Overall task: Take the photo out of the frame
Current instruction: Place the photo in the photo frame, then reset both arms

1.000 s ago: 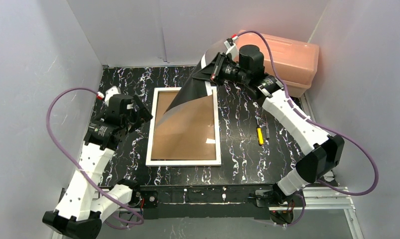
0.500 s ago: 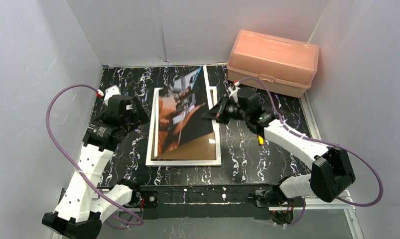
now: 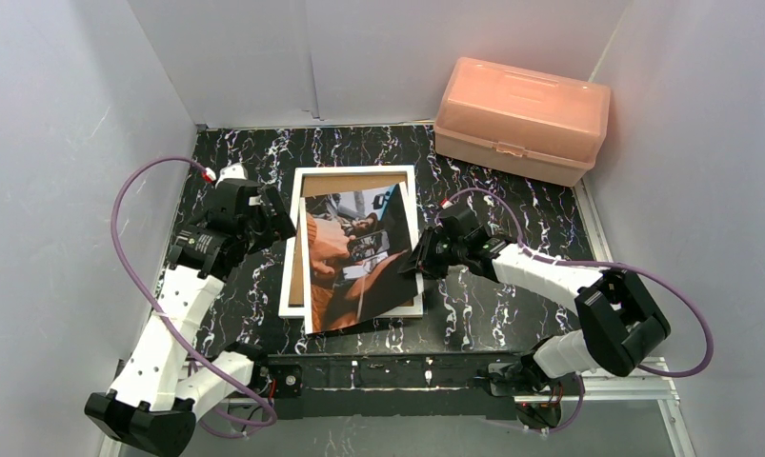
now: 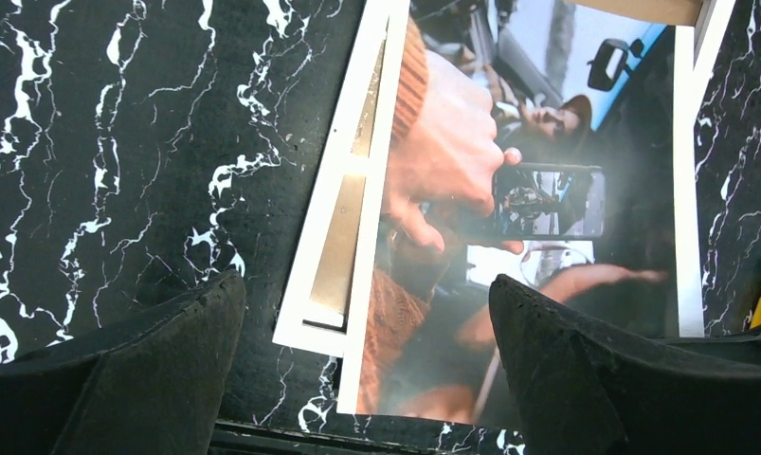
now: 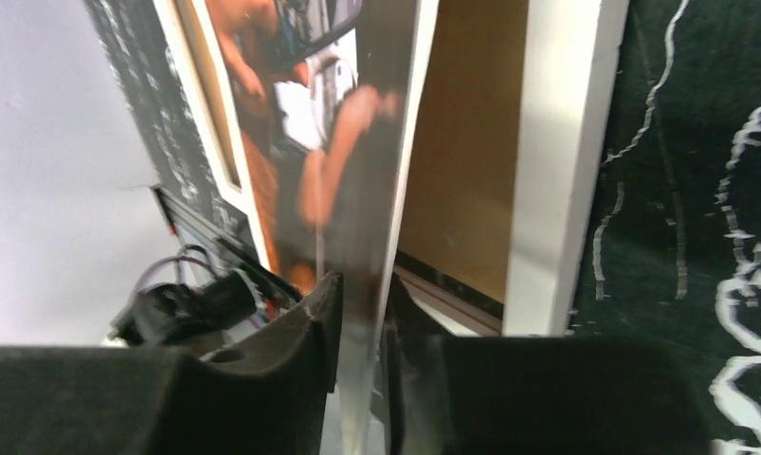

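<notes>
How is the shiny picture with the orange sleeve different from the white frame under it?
The thin glossy reddish-brown photo is tilted; the flat white-bordered rectangular frame lies straight. The photo is colourful; the frame shows plain brown board inside. The photo lies on top, the frame underneath. Both are big rectangles.

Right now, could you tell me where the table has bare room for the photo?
Free: the table strip between the frame and back wall, and the patch between the pink box and right forearm. Crowded: the left fingers hover over its left edge, and the right fingers pinch the photo lying askew across the frame.
</notes>
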Controlling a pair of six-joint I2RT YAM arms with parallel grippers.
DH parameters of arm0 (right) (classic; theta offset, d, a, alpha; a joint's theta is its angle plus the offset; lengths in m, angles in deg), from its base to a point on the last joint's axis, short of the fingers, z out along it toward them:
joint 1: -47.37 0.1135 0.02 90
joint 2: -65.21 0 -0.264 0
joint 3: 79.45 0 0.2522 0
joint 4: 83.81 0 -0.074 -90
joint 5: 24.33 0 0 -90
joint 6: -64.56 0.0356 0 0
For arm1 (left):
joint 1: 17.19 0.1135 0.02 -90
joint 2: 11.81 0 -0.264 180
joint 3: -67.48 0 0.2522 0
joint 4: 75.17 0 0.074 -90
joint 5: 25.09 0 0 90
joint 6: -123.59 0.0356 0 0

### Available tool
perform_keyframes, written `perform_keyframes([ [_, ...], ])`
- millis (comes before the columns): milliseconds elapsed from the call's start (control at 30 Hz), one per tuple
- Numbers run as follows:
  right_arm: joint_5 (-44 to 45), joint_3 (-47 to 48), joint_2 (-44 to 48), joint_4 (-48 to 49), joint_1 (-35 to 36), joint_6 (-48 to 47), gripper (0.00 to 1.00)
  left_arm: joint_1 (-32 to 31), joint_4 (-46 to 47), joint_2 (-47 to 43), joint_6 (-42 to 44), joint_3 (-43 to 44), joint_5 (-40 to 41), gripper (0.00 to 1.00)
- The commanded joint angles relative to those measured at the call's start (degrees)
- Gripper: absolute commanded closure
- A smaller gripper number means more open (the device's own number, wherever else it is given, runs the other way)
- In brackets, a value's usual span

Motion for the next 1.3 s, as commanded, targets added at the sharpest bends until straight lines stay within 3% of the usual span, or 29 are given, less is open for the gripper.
perform_keyframes([
  [0, 2.0, 0.5, 0.3, -3.7, 0.0, -4.6, 0.58, -0.2, -0.6, 1.3, 1.3, -0.7, -3.3, 0.01],
  [33, 2.1, 0.8, -0.1, -4.6, 0.1, -4.9, 0.47, -0.2, -0.7, 1.9, 1.4, -0.6, -4.4, 0.01],
  [167, 3.5, 2.7, 0.1, -8.0, 0.0, -7.4, 0.36, -0.1, -1.2, 4.1, 2.2, 0.1, -9.3, 0.02],
  [233, 6.0, 5.0, 0.7, -11.8, 0.0, -9.3, 0.22, -0.2, -1.1, 4.6, 2.3, 0.1, -11.2, 0.01],
  [367, 21.3, 11.8, 2.4, -25.4, 0.1, -13.9, 0.07, -0.1, -0.6, 4.1, 3.8, -0.3, -13.8, 0.01],
  [533, 35.9, 13.7, 10.1, -28.2, 0.1, -19.1, 0.04, -0.1, 5.2, -2.5, 4.7, -3.3, -14.5, 0.01],
  [700, 46.8, 9.9, 17.4, -22.5, 0.0, -19.8, 0.01, -0.2, 10.9, -8.5, 6.5, -7.9, -6.6, 0.01],
  [833, 56.8, 1.0, 25.4, -11.9, 0.1, -20.1, 0.01, -0.3, 17.4, -14.1, 10.8, -15.0, 2.6, 0.01],
  [1000, 60.5, -13.5, 34.2, 10.3, 0.0, -33.2, 0.01, -0.3, 24.2, -19.0, 16.0, -22.3, 3.4, 0.01],
  [1067, 62.2, -16.6, 35.5, 15.2, 0.0, -33.7, 0.01, -0.2, 27.1, -19.9, 18.6, -25.0, 3.2, 0.01],
  [1267, 65.6, -14.9, 28.3, 12.9, -0.6, -33.3, 0.01, -0.1, 30.9, -14.3, 23.6, -27.9, 8.9, 0.01],
])
